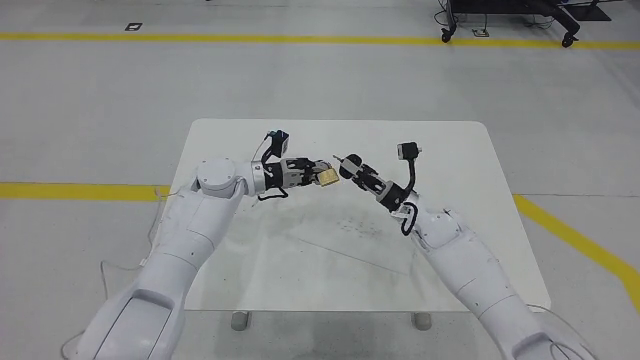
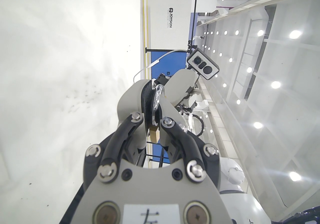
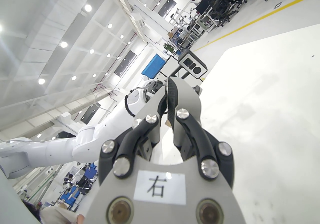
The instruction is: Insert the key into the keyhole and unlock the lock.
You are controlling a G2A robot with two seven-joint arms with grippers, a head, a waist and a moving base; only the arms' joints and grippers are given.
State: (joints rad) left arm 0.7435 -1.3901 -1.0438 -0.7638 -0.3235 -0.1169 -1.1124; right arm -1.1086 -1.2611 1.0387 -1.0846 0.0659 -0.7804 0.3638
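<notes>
Arms lie across the near edge of the white worktop point(image 1: 450, 280), one from each near corner, and they meet above its middle. Small dark specks point(image 1: 352, 226) mark the worktop just on the near side of where they meet.

The left pincer point(image 1: 312, 173) is clamped on the lock point(image 1: 326, 174). The lock is a gold colour, and it is held up over the middle of the worktop. Seen from the left wrist, the pincer presses on a shiny round metal part. A bit of the gold body shows lower down between its two sides.

The right pincer point(image 1: 347, 169) is just beside the lock, tip to tip with the left one. It is squeezed tight on the key point(image 3: 165, 107), a thin dark piece that is mostly hidden inside the grip. I cannot tell if the key touches the lock or sits in the keyhole.

Past the far edge of the worktop is grey floor with a yellow line point(image 1: 300, 37) going across it. Farther back, out past the far right corner, stands a black cart point(image 1: 510, 0) on wheels.
</notes>
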